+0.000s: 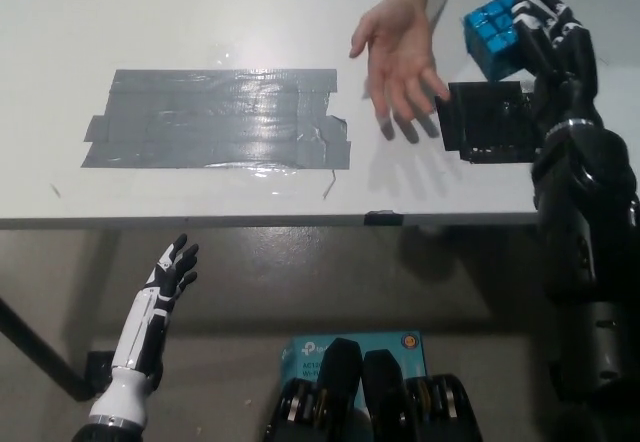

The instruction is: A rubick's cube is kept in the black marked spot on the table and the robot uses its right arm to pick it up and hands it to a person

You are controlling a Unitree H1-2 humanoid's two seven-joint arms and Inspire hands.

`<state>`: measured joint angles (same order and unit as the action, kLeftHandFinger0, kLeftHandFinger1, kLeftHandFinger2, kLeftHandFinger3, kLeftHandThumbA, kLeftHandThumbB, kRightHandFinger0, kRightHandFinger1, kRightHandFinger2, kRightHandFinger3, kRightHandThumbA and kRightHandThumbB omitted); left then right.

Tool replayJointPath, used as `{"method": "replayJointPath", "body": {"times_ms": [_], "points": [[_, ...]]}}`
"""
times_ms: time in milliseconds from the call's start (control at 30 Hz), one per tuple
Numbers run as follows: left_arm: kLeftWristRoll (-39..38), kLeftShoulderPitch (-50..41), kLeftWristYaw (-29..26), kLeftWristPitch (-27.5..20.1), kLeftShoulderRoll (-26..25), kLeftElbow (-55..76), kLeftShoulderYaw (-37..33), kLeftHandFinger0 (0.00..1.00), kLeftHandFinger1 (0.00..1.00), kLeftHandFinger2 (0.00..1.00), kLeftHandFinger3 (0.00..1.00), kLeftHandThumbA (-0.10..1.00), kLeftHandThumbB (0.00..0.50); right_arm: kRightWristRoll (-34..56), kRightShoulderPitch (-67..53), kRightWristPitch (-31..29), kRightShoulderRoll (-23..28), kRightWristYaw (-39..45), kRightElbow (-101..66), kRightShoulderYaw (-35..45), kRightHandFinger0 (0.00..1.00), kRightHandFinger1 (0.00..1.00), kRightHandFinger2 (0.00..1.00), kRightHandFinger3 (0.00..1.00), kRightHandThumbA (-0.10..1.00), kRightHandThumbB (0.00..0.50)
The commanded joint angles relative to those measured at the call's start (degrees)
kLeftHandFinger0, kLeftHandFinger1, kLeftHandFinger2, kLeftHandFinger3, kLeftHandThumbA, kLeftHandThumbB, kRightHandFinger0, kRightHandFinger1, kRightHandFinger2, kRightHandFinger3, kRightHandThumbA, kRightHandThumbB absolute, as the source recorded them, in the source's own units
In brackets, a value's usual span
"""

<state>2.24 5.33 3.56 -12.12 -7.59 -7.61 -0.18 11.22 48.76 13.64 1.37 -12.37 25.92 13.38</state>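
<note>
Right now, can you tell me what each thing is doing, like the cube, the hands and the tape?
Rubik's cube: off the table, held up by the right hand.
Right hand: shut on the cube.
Person's hand: open, palm up, beside the cube.
Black marked spot: nothing on it.
Left hand: open, resting below the table edge.
Grey tape patch: stuck flat, wrinkled.

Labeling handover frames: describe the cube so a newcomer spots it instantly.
Start at the white table and go to its far right, past the black taped square. Just above it, the black right hand holds the Rubik's cube beside a person's open hand. It is the only bright blue, gridded object there.
</note>
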Motion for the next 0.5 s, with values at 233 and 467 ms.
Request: {"method": "replayJointPath", "body": {"times_ms": [233,467], "points": [[0.3,1.2,0.4,-0.8,-0.7,1.4,-0.1,1.0,1.0,1.0,1.0,0.99,0.157,-11.6,13.8,-10.4,2.6,-4.0,15.0,-8.9,0.0,0.47,0.81,0.8,-0.1,0.173],[0.5,1.2,0.3,-0.8,-0.7,1.6,-0.2,1.0,1.0,1.0,1.0,0.99,0.16,-16.3,21.2,-16.2,3.7,-8.1,30.9,-14.0,0.02,0.48,0.85,0.9,-0.1,0.174]]}}
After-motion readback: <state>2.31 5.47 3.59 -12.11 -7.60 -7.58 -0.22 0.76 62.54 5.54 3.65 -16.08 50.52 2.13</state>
